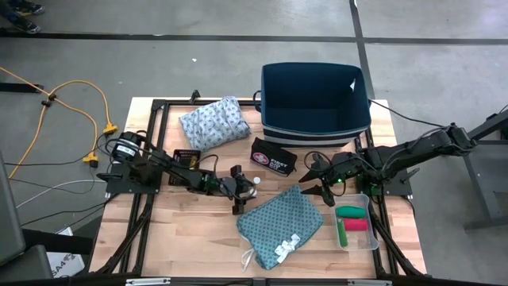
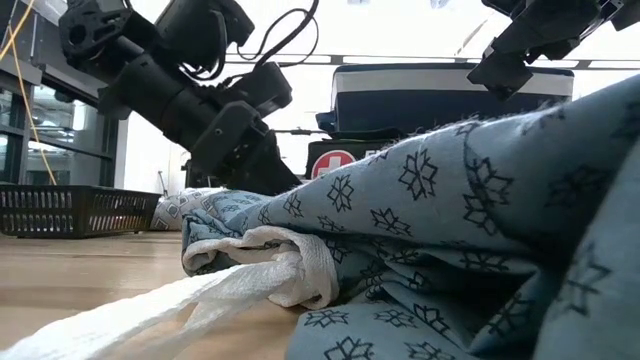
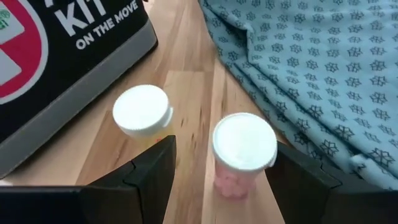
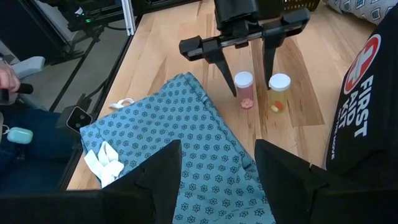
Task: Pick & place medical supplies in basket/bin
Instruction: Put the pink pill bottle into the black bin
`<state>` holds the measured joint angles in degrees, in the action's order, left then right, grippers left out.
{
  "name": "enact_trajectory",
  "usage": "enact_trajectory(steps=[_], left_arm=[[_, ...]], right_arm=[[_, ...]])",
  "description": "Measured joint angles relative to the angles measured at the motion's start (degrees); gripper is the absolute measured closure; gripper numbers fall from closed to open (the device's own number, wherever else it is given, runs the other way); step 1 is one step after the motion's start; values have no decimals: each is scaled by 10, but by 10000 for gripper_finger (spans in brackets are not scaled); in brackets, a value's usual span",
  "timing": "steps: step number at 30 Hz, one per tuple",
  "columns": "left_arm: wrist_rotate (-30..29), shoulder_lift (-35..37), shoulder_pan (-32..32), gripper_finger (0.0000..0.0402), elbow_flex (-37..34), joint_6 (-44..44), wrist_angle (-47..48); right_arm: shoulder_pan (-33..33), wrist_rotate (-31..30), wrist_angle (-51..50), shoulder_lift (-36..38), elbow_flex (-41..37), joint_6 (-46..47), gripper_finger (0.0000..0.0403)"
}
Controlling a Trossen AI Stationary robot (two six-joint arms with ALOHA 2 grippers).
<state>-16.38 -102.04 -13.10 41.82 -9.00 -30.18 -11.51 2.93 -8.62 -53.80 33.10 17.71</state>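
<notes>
Left end effector (image 4: 249, 53) open astride a round white-capped pink vial (image 4: 244, 89), right end effector (image 1: 316, 184) open, empty

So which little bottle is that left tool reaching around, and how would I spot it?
Start at the black first aid kit in front of the navy bin. Beside it, near the teal patterned cloth, two white-capped bottles stand. The left tool straddles the pink-filled bottle; its neighbour, the yellow-filled bottle, stands outside.

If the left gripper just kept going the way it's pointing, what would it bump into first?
Most likely the pink-filled pill bottle, which stands between the open fingers of the left gripper; the yellow bottle stands just outside them.
</notes>
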Motion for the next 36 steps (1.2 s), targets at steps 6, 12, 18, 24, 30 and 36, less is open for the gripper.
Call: enact_trajectory(steps=[6,12,18,24,30,36], left_arm=[[1,0,0,184,0,0,1],[1,0,0,215,0,0,1],[1,0,0,247,0,0,1],[1,0,0,258,0,1,1],[1,0,-1,258,0,1,1],[1,12,-4,258,0,1,2]], right_arm=[[0,0,0,0,0,0,211],[0,0,0,0,0,0,211],[0,0,0,0,0,0,211],[0,0,0,0,0,0,211],[0,0,0,0,0,0,211],[0,0,0,0,0,0,211]])
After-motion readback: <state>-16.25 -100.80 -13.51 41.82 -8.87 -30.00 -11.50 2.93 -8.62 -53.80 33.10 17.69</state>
